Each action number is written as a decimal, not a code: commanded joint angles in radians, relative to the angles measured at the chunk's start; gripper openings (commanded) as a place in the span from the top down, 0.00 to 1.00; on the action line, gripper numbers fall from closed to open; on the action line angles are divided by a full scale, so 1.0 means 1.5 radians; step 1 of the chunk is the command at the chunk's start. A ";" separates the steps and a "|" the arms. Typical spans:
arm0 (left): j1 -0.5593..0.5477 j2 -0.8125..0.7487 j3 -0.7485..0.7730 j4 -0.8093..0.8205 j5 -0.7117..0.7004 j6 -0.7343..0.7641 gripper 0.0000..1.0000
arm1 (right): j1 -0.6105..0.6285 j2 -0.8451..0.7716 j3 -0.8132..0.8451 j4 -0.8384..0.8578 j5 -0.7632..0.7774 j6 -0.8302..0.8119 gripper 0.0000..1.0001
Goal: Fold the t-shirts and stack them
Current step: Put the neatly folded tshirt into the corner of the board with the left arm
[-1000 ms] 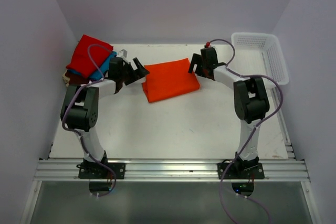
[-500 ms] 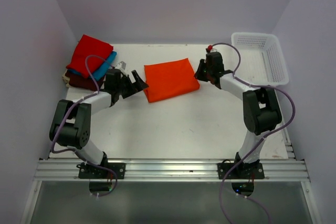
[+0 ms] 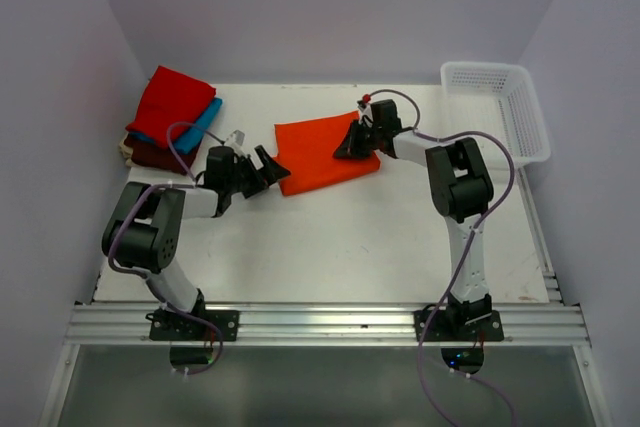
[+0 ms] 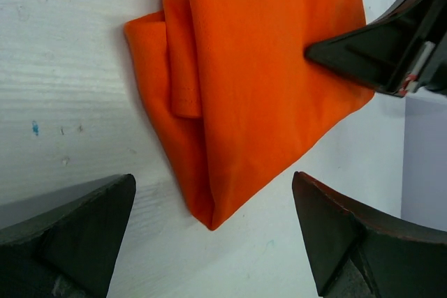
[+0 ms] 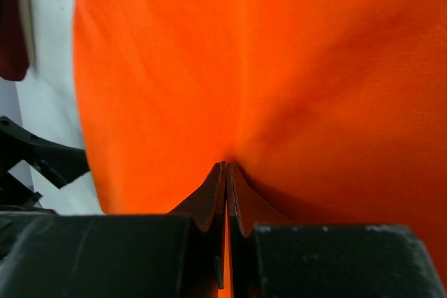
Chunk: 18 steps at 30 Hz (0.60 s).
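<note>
The orange t-shirt (image 3: 312, 154) lies folded into a rectangle at the back middle of the table. My right gripper (image 3: 347, 148) is shut, its tips pressing down on the right part of the cloth (image 5: 174, 68), which creases around them (image 5: 227, 165). My left gripper (image 3: 268, 164) stands open low on the table at the shirt's near-left corner (image 4: 209, 214), one finger (image 4: 77, 228) on each side of that corner, not touching it. The right gripper's black fingers (image 4: 363, 50) show on the shirt in the left wrist view. A red t-shirt (image 3: 172, 102), a turquoise-blue one (image 3: 203, 125) and a dark maroon one (image 3: 150, 153) lie stacked at the back left.
A white mesh basket (image 3: 530, 122) stands at the back right corner. Walls close in the table on the left, back and right. The stack of shirts lies just behind my left arm.
The right gripper has shut and moved left from beside the shirt's right edge onto the cloth. The left gripper has come nearer and lower, towards the shirt's near-left corner, still open.
</note>
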 commanded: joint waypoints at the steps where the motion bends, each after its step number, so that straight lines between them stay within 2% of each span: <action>1: -0.007 0.047 0.015 -0.026 -0.041 -0.018 0.00 | 0.005 0.023 0.026 0.001 -0.040 0.015 1.00; 3: -0.010 0.068 0.046 -0.072 -0.086 -0.020 0.00 | 0.007 0.026 0.016 0.001 -0.034 0.004 1.00; 9: -0.018 0.172 0.151 -0.171 -0.136 -0.022 0.00 | 0.007 0.010 -0.032 0.014 -0.016 -0.013 1.00; 13: -0.032 0.244 0.217 -0.231 -0.154 -0.016 0.00 | 0.007 0.001 -0.055 0.013 -0.012 -0.026 1.00; 18: -0.044 0.285 0.299 -0.244 -0.144 -0.017 0.00 | 0.006 -0.003 -0.068 0.029 -0.012 -0.023 1.00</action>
